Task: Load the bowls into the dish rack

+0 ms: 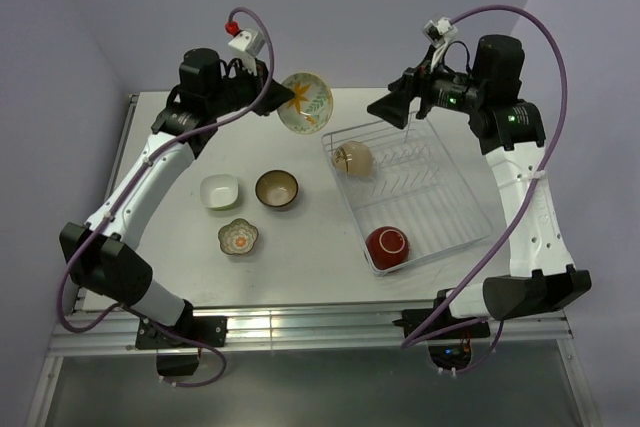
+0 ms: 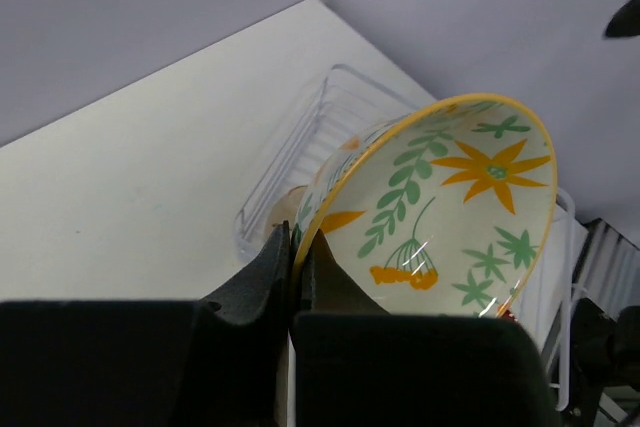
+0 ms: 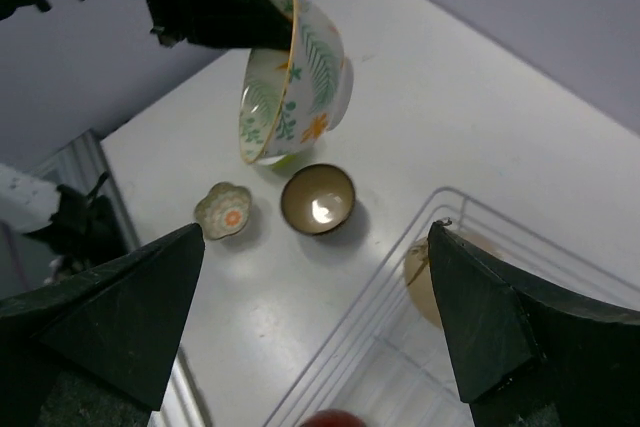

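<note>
Top external: six bowls (image 1: 277, 189), one dish rack (image 1: 432, 199).

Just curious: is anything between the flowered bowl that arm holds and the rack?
Nothing visible. The left gripper holds the flowered bowl aloft by the far corner of the rack. A pale bowl lies inside there; the open right gripper hovers nearby.

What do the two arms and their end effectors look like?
Both the left arm and the right arm have white shells, black joints and black bases. A purple cable loops beside each. The left end effector and the right end effector have matte black wedge-shaped fingers. A small white box sits above each wrist.
</note>
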Controlling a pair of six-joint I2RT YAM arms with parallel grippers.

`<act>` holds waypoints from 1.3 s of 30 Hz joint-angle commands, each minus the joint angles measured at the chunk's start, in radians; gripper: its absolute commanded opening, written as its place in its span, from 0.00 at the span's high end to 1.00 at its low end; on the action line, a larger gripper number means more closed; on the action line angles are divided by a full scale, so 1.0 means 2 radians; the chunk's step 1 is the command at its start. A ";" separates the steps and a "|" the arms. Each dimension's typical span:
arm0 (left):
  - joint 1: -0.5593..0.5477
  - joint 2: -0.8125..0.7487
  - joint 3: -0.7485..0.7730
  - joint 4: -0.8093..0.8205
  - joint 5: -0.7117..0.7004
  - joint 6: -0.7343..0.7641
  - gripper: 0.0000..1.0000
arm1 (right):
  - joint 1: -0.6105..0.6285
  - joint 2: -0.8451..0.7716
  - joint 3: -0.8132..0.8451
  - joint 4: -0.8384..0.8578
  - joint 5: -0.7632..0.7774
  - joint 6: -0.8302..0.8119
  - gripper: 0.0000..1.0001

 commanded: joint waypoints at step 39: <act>-0.042 -0.092 -0.096 0.149 0.104 -0.086 1.00 | 0.112 -0.020 -0.108 0.103 -0.020 0.252 0.00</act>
